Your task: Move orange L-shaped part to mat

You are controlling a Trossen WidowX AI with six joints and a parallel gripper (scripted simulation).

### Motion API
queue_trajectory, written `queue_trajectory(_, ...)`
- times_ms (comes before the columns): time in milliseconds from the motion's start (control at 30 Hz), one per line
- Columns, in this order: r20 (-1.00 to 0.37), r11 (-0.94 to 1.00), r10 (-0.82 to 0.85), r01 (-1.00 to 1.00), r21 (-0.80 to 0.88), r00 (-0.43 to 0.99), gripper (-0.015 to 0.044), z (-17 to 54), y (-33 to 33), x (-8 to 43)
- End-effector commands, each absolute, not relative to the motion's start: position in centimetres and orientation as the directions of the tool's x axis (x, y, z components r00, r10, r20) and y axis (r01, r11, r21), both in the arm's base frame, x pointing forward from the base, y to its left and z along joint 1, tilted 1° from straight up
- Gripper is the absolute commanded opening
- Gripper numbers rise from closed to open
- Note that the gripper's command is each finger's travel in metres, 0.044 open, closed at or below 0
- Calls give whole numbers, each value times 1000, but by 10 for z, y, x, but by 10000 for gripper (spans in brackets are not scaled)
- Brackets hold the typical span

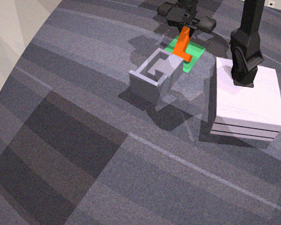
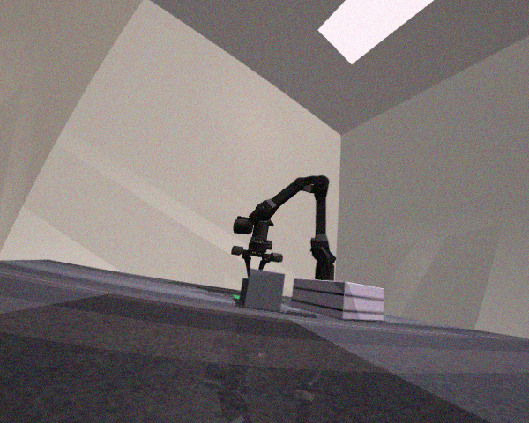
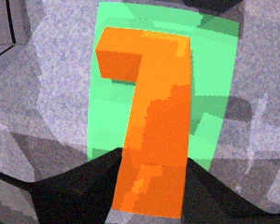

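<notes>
The orange L-shaped part (image 1: 181, 44) (image 3: 163, 103) is out of the tray and over the green mat (image 1: 196, 50) (image 2: 235, 296) (image 3: 215, 61). My gripper (image 1: 187, 31) (image 2: 255, 269) (image 3: 152, 161) is shut on the straight end of the part, with a finger on each side. The L-shaped end points away from the gripper and hangs low over the mat, with a small shadow beside it. The held end looks higher; I cannot tell whether the part touches the mat. The grey tray (image 1: 144, 90) (image 2: 264, 291) has an empty pocket. It hides the part in the exterior view.
The tray stands right beside the mat, its rim close to the part's L-shaped end in the top view. The arm's base stands on a pale block (image 1: 249, 101) (image 2: 362, 300) to the right of the tray and mat.
</notes>
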State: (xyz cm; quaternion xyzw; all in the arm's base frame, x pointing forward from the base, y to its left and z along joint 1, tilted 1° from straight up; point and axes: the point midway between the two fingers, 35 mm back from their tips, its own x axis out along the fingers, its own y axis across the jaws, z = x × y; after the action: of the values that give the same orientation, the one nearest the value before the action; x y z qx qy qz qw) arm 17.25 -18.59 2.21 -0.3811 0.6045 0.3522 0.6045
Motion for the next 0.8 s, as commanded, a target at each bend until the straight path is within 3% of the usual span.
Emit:
queue_trajectory(0,-999,462,-35,-886,-35,21,53,22,-186,172)
queue_trajectory(267,-999,461,-35,-886,-35,21,262,24,-186,173)
queue_trajectory(433,-999,459,-35,-888,-37,23,394,69,-188,175)
queue_trajectory(533,-999,458,-35,-888,-37,24,400,109,-184,171)
queue_trajectory(767,-999,460,-44,-887,-47,30,400,107,-185,173)
